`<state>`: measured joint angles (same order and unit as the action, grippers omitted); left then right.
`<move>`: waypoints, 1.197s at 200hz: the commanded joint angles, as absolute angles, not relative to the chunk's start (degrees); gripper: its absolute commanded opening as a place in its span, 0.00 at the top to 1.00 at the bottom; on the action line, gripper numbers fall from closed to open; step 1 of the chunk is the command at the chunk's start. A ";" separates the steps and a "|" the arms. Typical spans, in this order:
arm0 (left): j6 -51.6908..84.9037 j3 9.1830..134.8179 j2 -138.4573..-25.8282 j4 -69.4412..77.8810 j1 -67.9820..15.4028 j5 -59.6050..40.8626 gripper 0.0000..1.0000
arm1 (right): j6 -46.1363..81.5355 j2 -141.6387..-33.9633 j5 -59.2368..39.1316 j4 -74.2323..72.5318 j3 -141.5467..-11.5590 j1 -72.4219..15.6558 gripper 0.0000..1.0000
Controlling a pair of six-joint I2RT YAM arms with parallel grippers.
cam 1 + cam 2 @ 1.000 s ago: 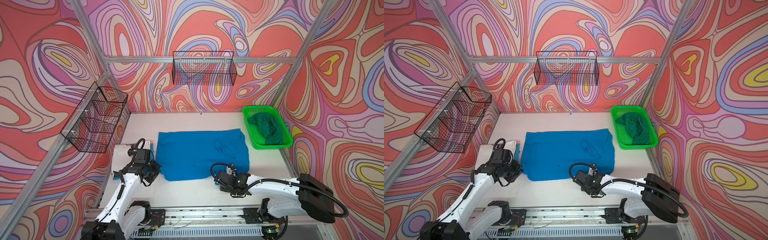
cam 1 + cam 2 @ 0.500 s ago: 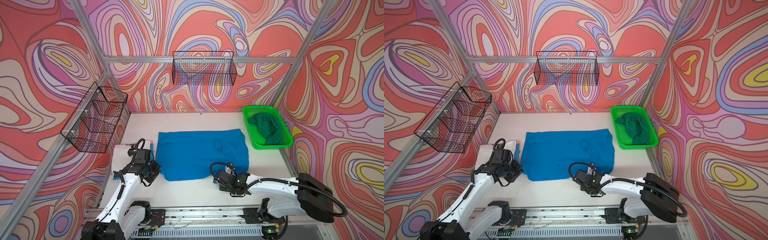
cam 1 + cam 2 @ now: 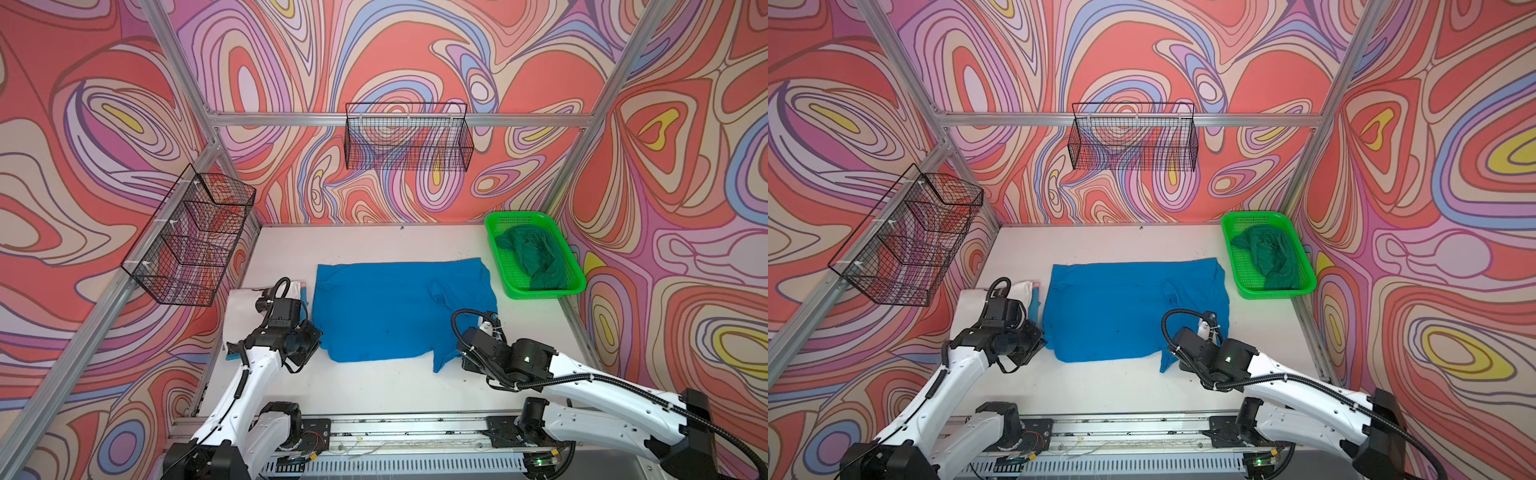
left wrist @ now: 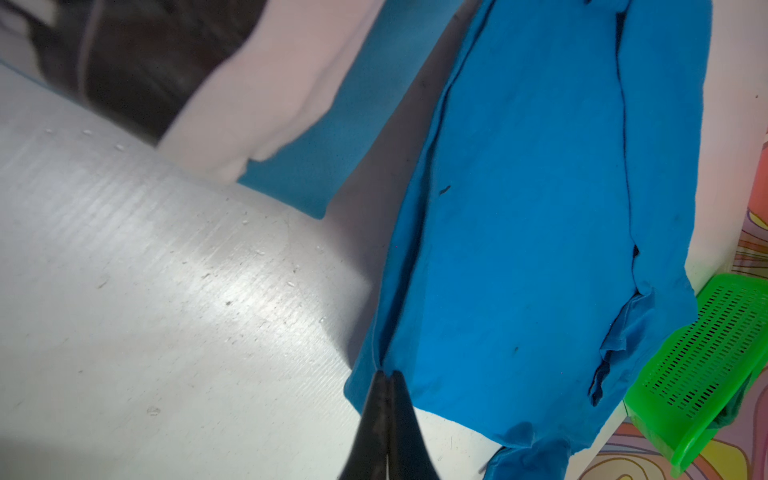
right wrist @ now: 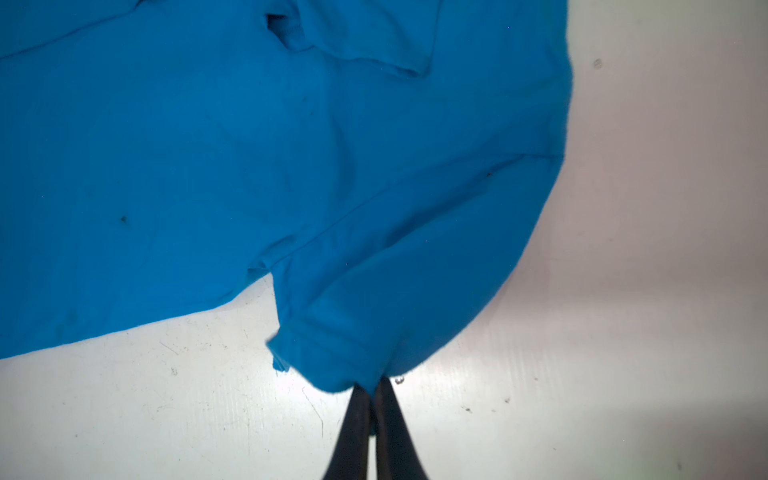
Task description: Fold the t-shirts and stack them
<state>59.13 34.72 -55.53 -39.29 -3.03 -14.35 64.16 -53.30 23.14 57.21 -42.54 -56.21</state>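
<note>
Bright-blue t-shirt [image 3: 395,316], flat on surface [image 3: 374,386], folding unfinished, left fingers [image 4: 376,415] pinched shut on its edge, right fingers [image 5: 357,424] likewise on its sleeve hem; white t-shirt [image 4: 266,104] stacked over lighter-blue t-shirt [image 4: 332,145] alongside; dark-green t-shirt [image 3: 532,257] unfolded in basket [image 3: 540,294].

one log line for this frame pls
left claw: shut on blue t-shirt edge | right claw: shut on its sleeve | green t-shirt: in basket

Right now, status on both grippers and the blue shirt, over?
Left gripper shut on blue shirt's edge. Right gripper shut on its sleeve. Shirt spread on table. Nothing lies on it; white shirt beside, apart.
</note>
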 commanded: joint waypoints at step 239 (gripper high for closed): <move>59.89 48.58 -69.35 -43.32 -2.81 -5.71 1.00 | 36.70 -57.31 25.38 51.27 -61.52 -28.99 1.00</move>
<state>60.10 45.91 -65.43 -44.10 -3.01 -7.84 45.89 -53.87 35.31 59.96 -60.20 -36.38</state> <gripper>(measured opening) 0.045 0.048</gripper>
